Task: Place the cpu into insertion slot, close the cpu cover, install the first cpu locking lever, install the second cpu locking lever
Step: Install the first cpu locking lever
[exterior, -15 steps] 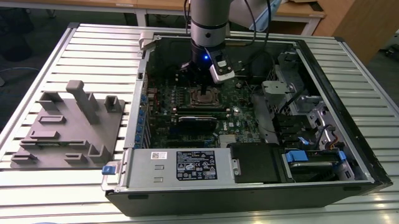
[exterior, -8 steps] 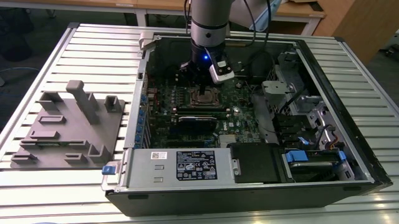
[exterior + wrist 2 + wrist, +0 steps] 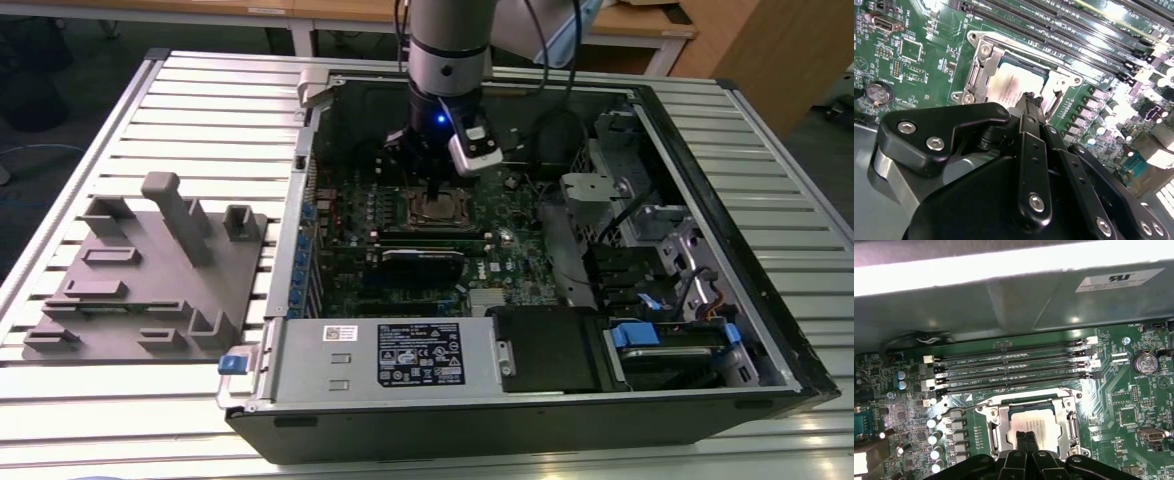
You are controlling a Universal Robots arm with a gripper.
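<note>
The cpu [image 3: 1035,424] lies flat in the insertion slot, its silver-tan top showing through a square window [image 3: 1013,84]. The cpu cover [image 3: 1000,426] is down around it as a metal frame [image 3: 982,70], and the slot's contacts are hidden beneath. My gripper [image 3: 1027,438] hangs just above the near edge of the chip, its two black fingers [image 3: 1030,107] pressed together with nothing seen between them. In the exterior view the gripper [image 3: 441,190] stands over the socket [image 3: 438,209] inside the open computer case. I cannot tell how the locking levers stand.
Long memory slots [image 3: 1009,369] run just beyond the socket. A coin battery [image 3: 1145,361] and rows of capacitors [image 3: 934,440] flank it. A black card [image 3: 424,255], a power supply [image 3: 387,355] and drive bays [image 3: 641,230] crowd the case. A grey fixture [image 3: 147,270] sits on the exterior view's left.
</note>
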